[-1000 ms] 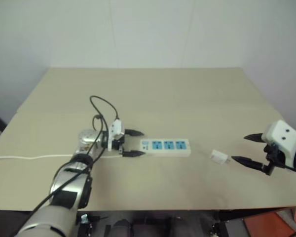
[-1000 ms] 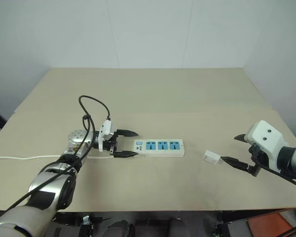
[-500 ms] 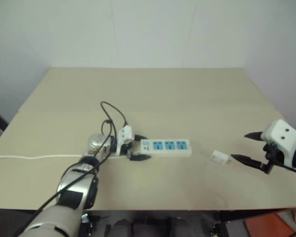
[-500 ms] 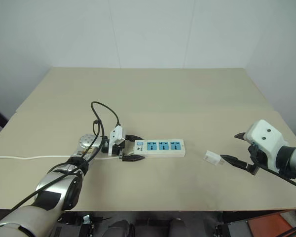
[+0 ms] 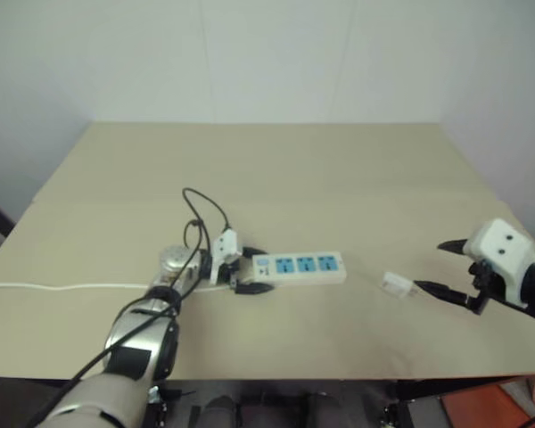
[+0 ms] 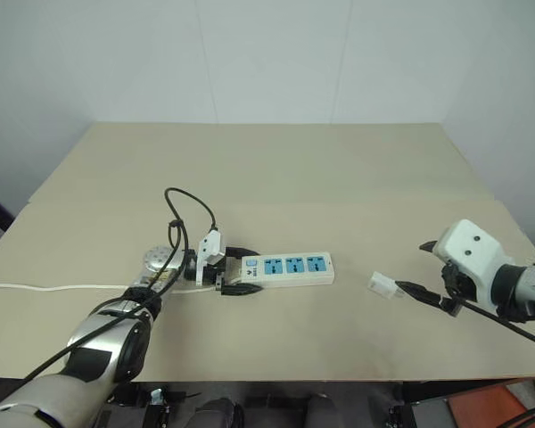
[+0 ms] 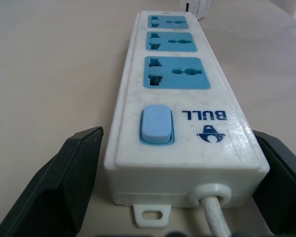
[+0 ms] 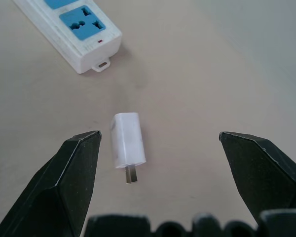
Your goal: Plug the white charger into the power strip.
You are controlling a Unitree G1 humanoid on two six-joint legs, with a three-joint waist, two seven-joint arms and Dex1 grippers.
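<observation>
Right wrist view, charger (image 8: 128, 140) prongs, tools open, left (image 7: 177, 197) straddling strip (image 7: 180, 113).

A beige table (image 6: 276, 169) stands against plain white walls (image 6: 267, 53).

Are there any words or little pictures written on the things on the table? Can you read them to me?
"BULL": printed in dark blue on the power strip, beside its pale blue switch, at the end where the cord comes out.
A small dark blue logo sits just under that word; it is a picture, with no letters to read.
The white charger shows no writing.
</observation>
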